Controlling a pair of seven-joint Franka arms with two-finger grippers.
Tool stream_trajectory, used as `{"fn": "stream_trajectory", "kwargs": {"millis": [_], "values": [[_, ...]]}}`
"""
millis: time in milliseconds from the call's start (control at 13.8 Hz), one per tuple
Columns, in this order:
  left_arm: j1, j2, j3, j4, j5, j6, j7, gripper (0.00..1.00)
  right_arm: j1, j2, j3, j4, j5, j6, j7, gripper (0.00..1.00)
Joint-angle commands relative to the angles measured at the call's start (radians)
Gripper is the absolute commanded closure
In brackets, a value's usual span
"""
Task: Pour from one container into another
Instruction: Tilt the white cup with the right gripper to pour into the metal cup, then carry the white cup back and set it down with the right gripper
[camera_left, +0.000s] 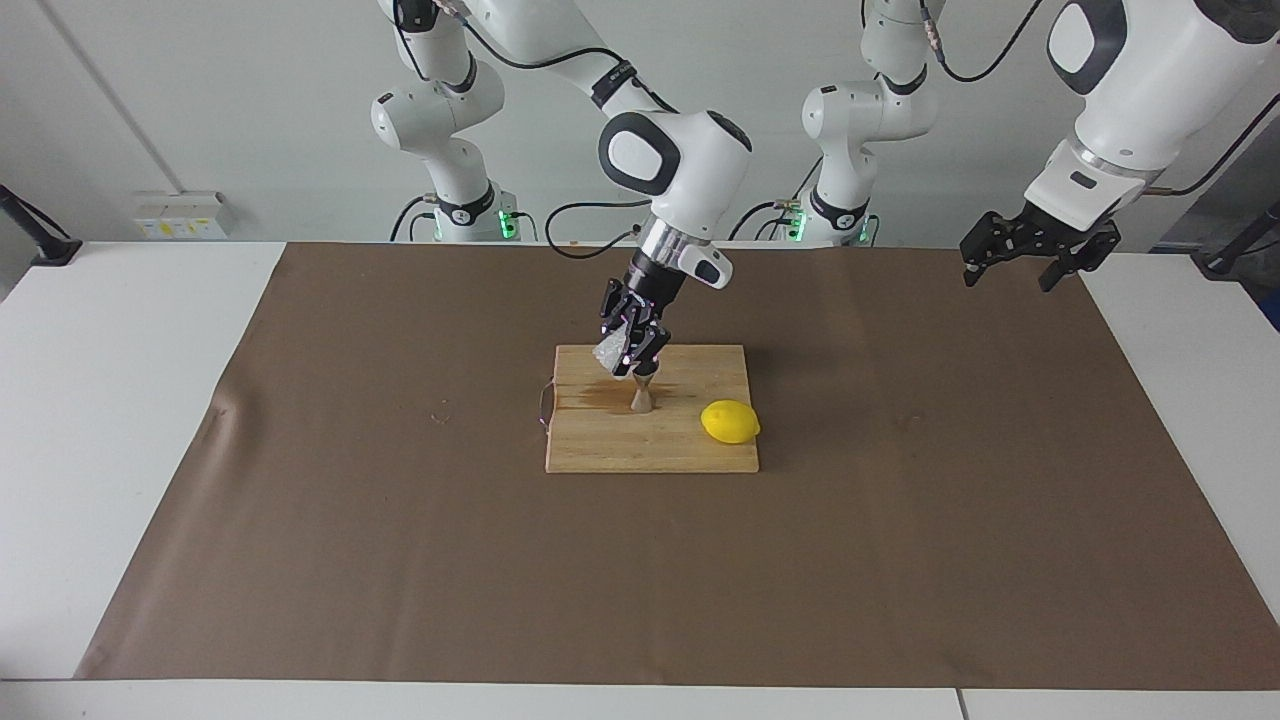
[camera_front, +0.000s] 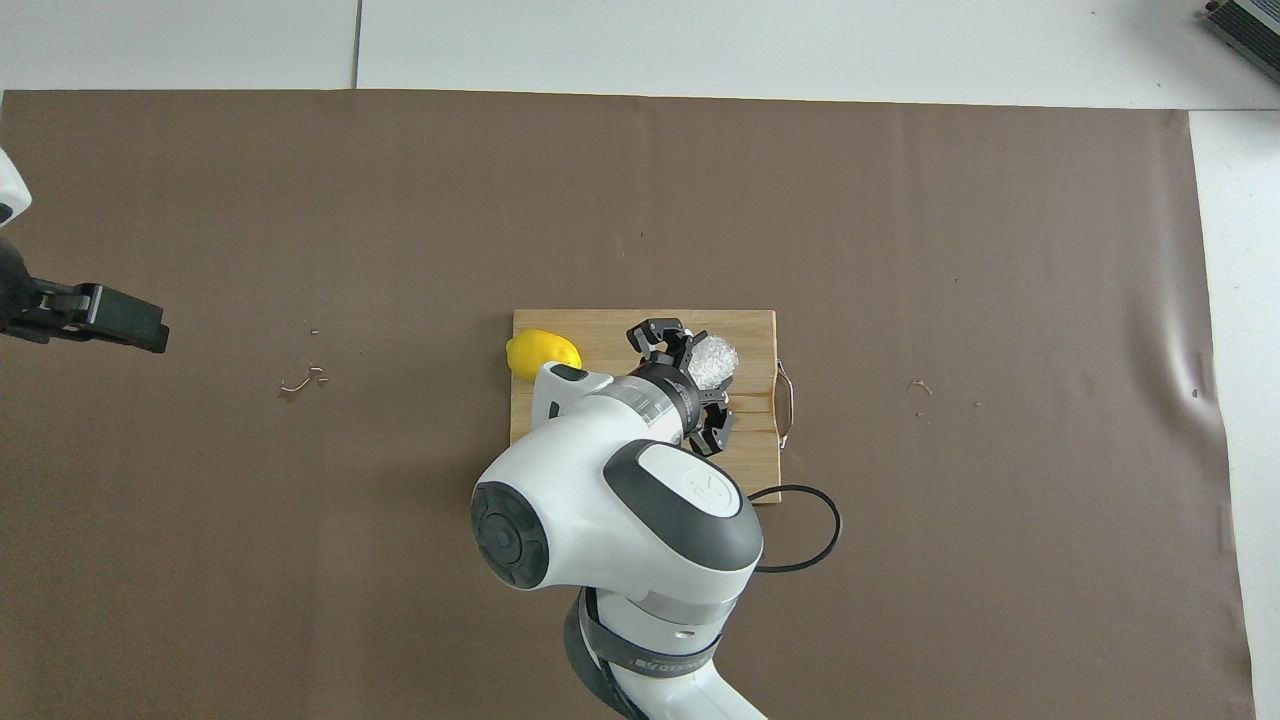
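Two things sit on the cutting board mid-mat: jigger upright near the middle of the board, lemon at the edge toward the left arm's end. Right gripper clamped on the glass cup, tilted just above the jigger. Left gripper waits with fingers apart, holding nothing, over the mat corner.

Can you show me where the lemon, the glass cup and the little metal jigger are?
lemon (camera_left: 730, 421): facing view, middle of its yellow skin.
glass cup (camera_front: 714, 362): overhead view, its bumpy side.
jigger (camera_left: 641, 398): facing view, its lower cone.
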Motion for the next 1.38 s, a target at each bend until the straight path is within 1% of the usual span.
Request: {"fn": "stream_trajectory", "kwargs": {"millis": [0, 509, 654, 872, 1017, 1162, 1308], "values": [[0.006, -0.014, 0.000, -0.019, -0.015, -0.001, -0.003, 0.00, -0.045, -0.009, 0.018, 0.005, 0.054, 0.018, -0.015, 1.00], [0.006, -0.014, -0.001, -0.019, -0.015, -0.001, -0.003, 0.00, -0.099, -0.025, 0.018, 0.002, 0.233, 0.043, -0.014, 1.00], [0.006, -0.014, -0.001, -0.019, -0.015, -0.001, -0.003, 0.00, -0.137, -0.038, 0.018, -0.006, 0.295, 0.043, -0.030, 1.00], [0.006, -0.014, -0.001, -0.019, -0.015, -0.001, -0.003, 0.00, -0.204, -0.061, 0.018, -0.016, 0.434, 0.041, -0.134, 1.00], [0.006, -0.014, -0.001, -0.019, -0.015, -0.003, -0.003, 0.00, -0.279, -0.087, 0.018, -0.056, 0.564, 0.047, -0.242, 1.00], [0.006, -0.015, -0.001, -0.019, -0.015, -0.001, -0.003, 0.00, -0.351, -0.097, 0.018, -0.085, 0.638, 0.067, -0.335, 1.00], [0.006, -0.014, -0.001, -0.019, -0.016, -0.001, -0.003, 0.00, -0.408, -0.110, 0.017, -0.145, 0.720, 0.136, -0.426, 1.00]]}}
